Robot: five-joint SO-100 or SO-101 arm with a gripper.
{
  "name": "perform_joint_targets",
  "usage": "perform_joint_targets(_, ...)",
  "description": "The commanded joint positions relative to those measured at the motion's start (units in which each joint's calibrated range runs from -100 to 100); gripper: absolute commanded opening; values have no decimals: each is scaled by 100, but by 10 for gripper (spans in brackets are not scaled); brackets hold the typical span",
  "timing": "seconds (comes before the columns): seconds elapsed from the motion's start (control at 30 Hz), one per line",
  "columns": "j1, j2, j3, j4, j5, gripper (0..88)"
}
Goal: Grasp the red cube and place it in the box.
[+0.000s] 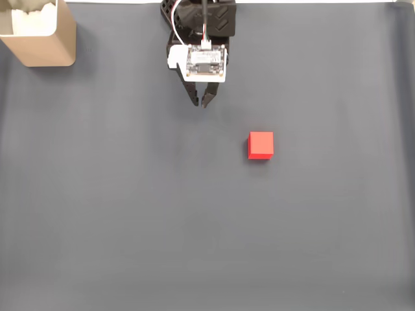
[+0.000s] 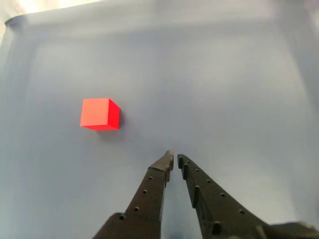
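Black gripper [image 2: 174, 158] fills the wrist view's lower edge, fingertips nearly touching (narrow slit only), holding nothing. Fixed view: arm at top centre, gripper [image 1: 200, 102] pointing down-frame. Red cube [image 1: 260, 145] sits flat on grey mat [image 1: 194, 227], well apart; tan box [image 1: 40, 39] top-left corner.
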State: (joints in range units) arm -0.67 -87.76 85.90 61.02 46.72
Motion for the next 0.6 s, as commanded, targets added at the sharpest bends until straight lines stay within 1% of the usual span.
perform_joint_targets(0.0, -11, 301, -697, -94, -39, 0)
perform_joint_targets(0.23, -54, 1107, -1737, -20, -98, 0)
perform_joint_targets(0.57, -501, 2034, -3079, 783, 5, 0)
